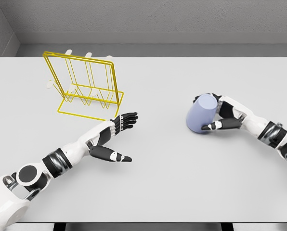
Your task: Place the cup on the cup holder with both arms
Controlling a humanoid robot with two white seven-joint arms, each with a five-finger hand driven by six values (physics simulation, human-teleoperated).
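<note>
With the right hand (pixel 219 117) clamping the upside-down cup (pixel 202 114) well right of the cup holder (pixel 85 86), the open left hand (pixel 115 137) is waiting near the holder: a firm grip probably matters before transfer.

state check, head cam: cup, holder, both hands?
cup: upside down on the table, in the right hand's grasp, not on the holder.
cup holder: yellow wire rack, upright on the table, no cup on it.
right hand: fingers wrapped around the cup.
left hand: open, fingers spread, holding nothing, just in front of the holder.
table: carries the cup and holder.
</note>
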